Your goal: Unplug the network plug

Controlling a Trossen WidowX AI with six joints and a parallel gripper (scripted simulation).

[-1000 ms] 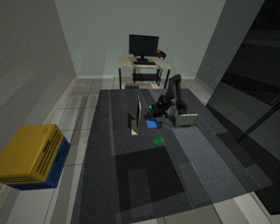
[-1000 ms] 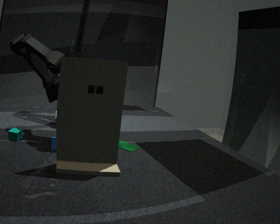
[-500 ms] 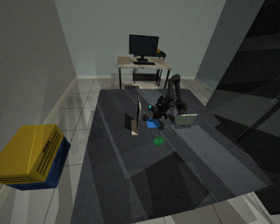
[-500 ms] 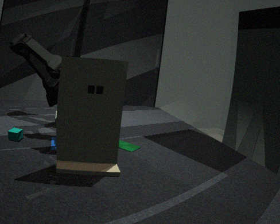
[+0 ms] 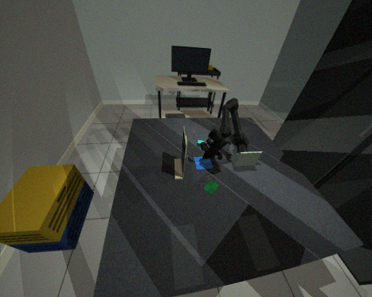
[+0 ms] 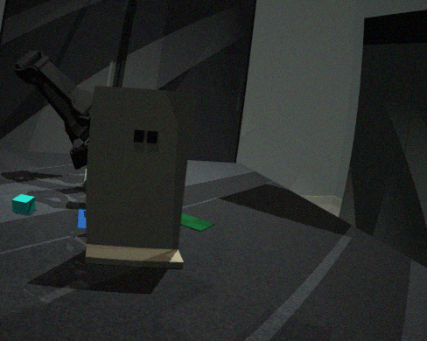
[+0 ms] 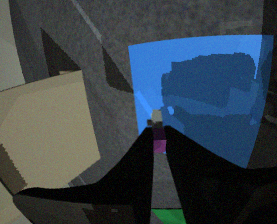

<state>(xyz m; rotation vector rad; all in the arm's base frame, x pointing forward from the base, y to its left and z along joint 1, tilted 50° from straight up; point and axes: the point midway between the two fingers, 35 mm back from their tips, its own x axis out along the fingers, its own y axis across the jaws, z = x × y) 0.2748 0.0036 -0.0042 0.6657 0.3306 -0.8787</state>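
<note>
Closest to me, on the near side of the panel and well apart from it, sits a yellow-and-blue crate [image 5: 37, 202]. Then comes the dark grey bench [image 5: 159, 228] [image 6: 231, 280] with a green patch [image 5: 211, 186] [image 6: 198, 222] [image 7: 169, 215] lying flat, a little nearer me than the panel. The upright panel [image 5: 184, 150] [image 6: 132, 192] [image 7: 44, 130] stands on a pale foot. Just beside it a blue square [image 5: 200, 164] [image 6: 81, 219] [image 7: 149, 65] lies flat, partly in shadow. The plug [image 7: 159, 145], a small magenta-and-pale thing, is out of the panel, gripped in the fingertips of the end effector [image 5: 205, 157] [image 6: 79, 156] [image 7: 157, 132], which is closed on it and hangs over the blue square's area. Past that square from the panel, a pale board [image 5: 247, 159] stands near the arm [image 5: 235, 118] [image 6: 52, 87]. A teal cube [image 5: 200, 142] [image 6: 24, 204] rests farther off than the panel. Well behind the panel, a desk [image 5: 167, 84] carries a monitor [image 5: 190, 59] and a keyboard [image 5: 191, 84].
</note>
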